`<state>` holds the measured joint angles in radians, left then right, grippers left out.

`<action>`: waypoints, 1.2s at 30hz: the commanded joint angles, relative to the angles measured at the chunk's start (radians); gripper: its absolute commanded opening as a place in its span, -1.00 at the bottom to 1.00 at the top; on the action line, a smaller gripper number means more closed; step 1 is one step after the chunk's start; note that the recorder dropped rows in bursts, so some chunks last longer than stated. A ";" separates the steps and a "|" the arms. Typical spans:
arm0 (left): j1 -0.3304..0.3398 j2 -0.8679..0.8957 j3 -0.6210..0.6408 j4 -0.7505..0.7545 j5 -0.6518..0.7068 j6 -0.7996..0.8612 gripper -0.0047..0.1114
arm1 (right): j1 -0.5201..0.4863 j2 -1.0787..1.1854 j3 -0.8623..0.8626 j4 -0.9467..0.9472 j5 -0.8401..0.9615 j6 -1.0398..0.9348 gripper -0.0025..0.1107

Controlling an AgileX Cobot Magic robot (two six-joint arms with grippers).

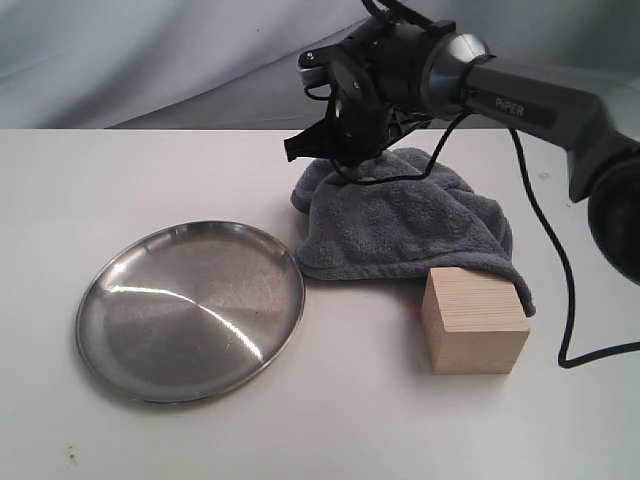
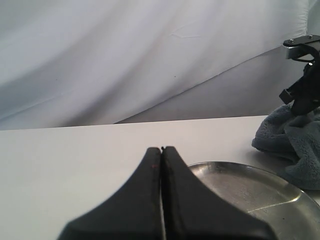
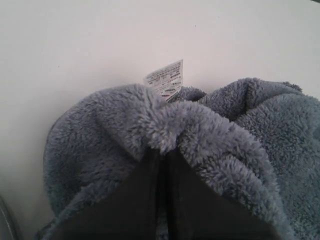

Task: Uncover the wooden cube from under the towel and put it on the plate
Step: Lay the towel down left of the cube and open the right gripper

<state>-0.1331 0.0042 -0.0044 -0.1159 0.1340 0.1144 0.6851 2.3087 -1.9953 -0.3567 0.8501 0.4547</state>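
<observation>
Blue-gray towel (image 1: 400, 225), one fold pinched in the right claw (image 3: 162, 152); wooden cube (image 1: 475, 320) exposed at its near corner, plate (image 1: 190, 310) to its left; left claw (image 2: 161, 149) closed, empty.

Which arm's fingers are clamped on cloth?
The right arm's fingers, pinching a fold of the fluffy blue-gray terry towel by its white tag. The left arm's fingers are shut on nothing, near the round silver metal plate.

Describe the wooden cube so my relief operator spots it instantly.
On the white table, right of the silver plate, lies a rumpled blue-gray towel. At its near edge sits the wooden cube: the only pale, sharp-cornered, straight-grained block among soft cloth and shiny metal.
</observation>
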 commanded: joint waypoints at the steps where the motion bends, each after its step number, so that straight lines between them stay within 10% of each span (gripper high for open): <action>1: -0.005 -0.004 0.004 -0.002 -0.002 -0.003 -0.92 | 0.002 0.002 -0.008 -0.001 -0.004 0.003 -0.96; 8: -0.005 -0.004 0.004 -0.002 -0.002 -0.003 -0.92 | 0.002 0.001 -0.008 0.003 -0.002 -0.006 -0.78; 16: -0.005 -0.004 0.004 -0.002 -0.002 -0.003 -0.92 | 0.002 0.001 -0.008 0.006 0.030 0.025 0.64; 36: -0.005 -0.004 0.004 -0.002 -0.002 -0.003 -0.92 | 0.002 -0.160 -0.008 0.000 0.188 0.023 0.67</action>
<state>-0.1331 0.0042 -0.0044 -0.1159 0.1340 0.1144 0.6851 2.1948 -1.9953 -0.3508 0.9872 0.4748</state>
